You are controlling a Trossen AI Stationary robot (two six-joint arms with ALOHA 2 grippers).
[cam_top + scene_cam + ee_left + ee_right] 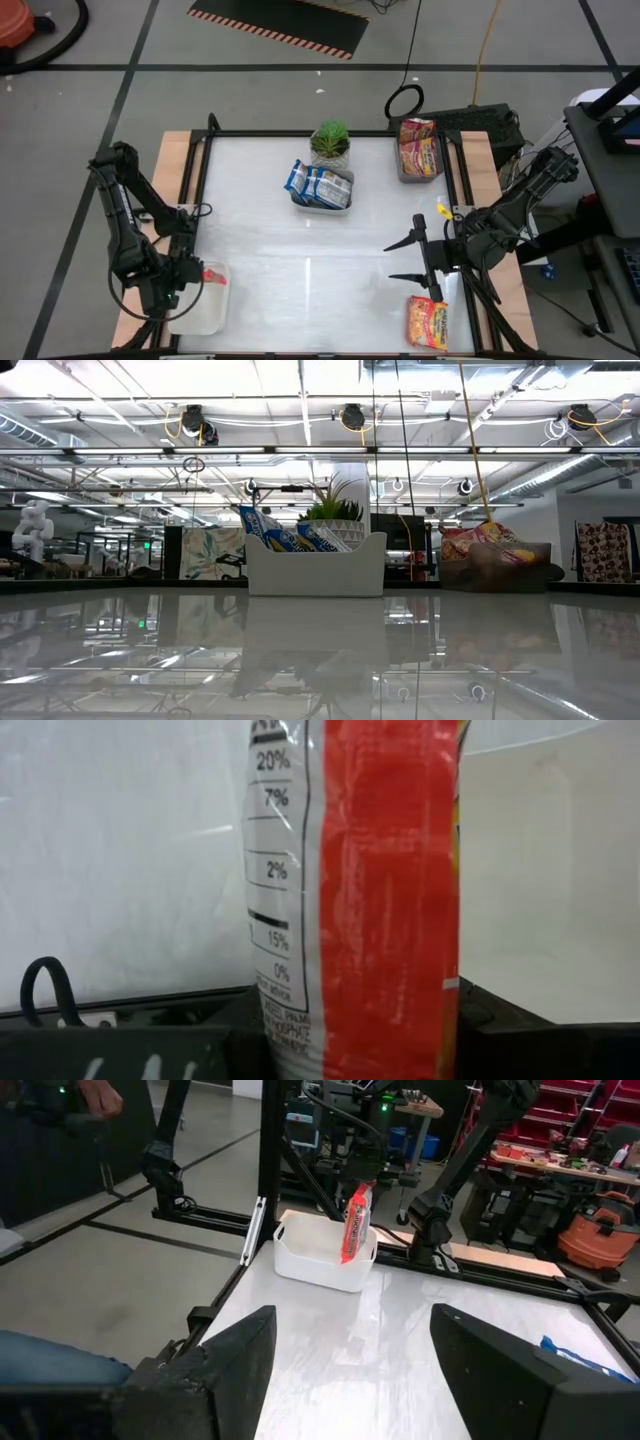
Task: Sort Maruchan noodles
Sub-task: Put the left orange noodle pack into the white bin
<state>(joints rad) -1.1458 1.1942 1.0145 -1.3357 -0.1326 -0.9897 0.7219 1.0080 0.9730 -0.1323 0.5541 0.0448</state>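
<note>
Left gripper clamps a red noodle packet upright over the white tray — near left corner of the worktop.
Right gripper hangs wide, empty — one packet lies at the near right edge.

My left gripper hangs over the near-left tray, fingers closed on a packet held upright above it; my right gripper hovers with jaws wide above the table, near its right edge; just nearer than it, a packet lies flat at the near-right corner; far centre, a tray holds packets, plant behind it; far right, another tray holds packets.
</note>
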